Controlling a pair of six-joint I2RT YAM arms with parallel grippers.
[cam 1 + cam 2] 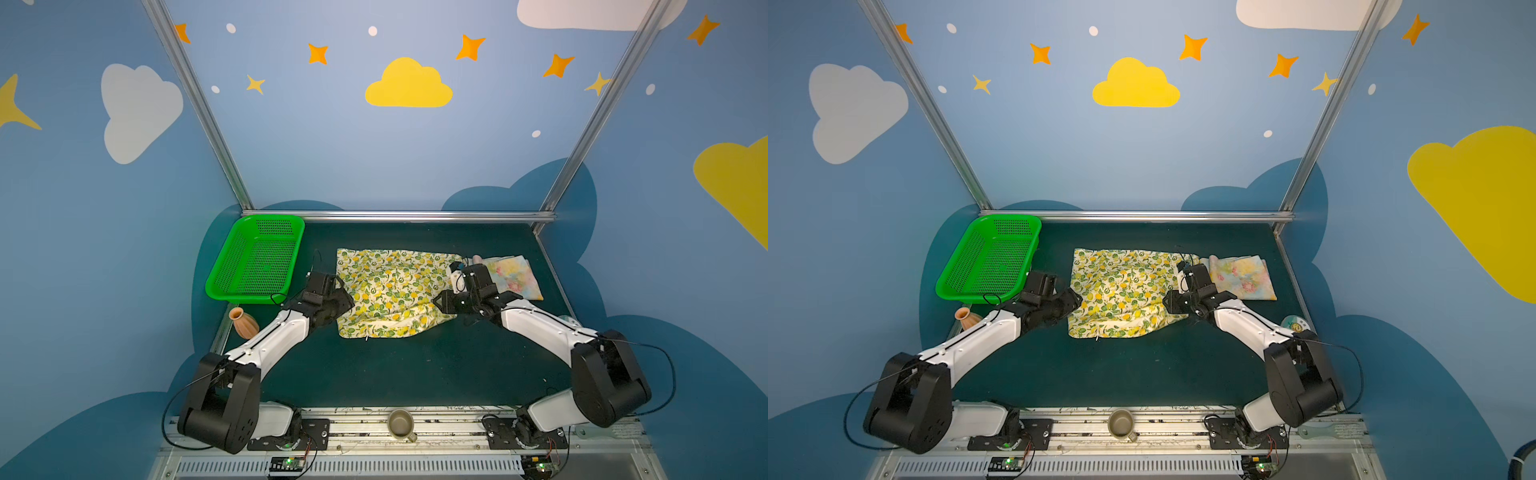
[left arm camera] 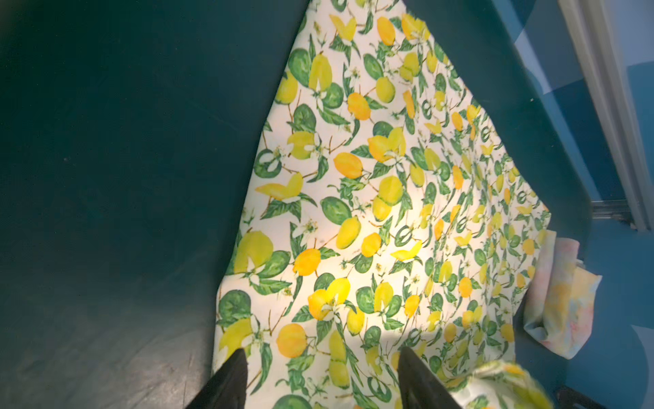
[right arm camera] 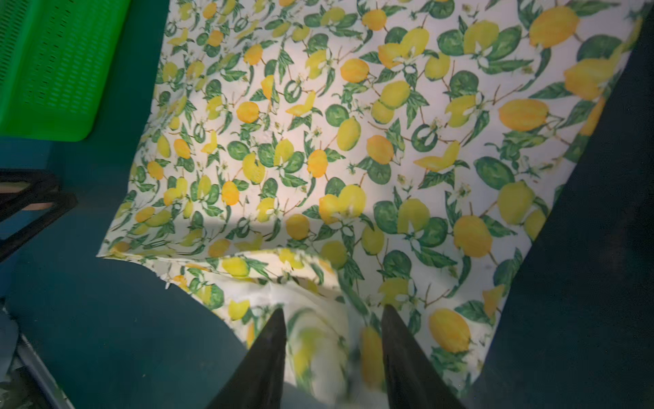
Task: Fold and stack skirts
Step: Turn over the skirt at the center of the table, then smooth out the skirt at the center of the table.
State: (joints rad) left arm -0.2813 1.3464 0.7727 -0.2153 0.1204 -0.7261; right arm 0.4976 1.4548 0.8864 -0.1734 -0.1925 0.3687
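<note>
The cream lemon-print skirt (image 1: 395, 286) (image 1: 1121, 286) lies spread in the middle of the dark green table, and its near edge is bunched into a fold. Folded into a small rectangle, the pale floral skirt (image 1: 513, 276) (image 1: 1241, 276) (image 2: 562, 301) rests just right of it. My left gripper (image 1: 345, 305) (image 2: 322, 354) is open over the lemon skirt's left edge (image 2: 389, 194), with only flat cloth between its fingers. At the skirt's right near corner my right gripper (image 1: 441, 301) (image 3: 332, 311) is open. A blurred flap of the lemon cloth (image 3: 354, 141) hangs loosely between its fingers.
A green mesh basket (image 1: 257, 262) (image 3: 53, 63) sits at the back left. An orange vase (image 1: 245, 322) stands by the left arm. A mug (image 1: 401, 424) sits on the front rail, and a small round disc (image 1: 1296, 324) lies at the table's right edge.
</note>
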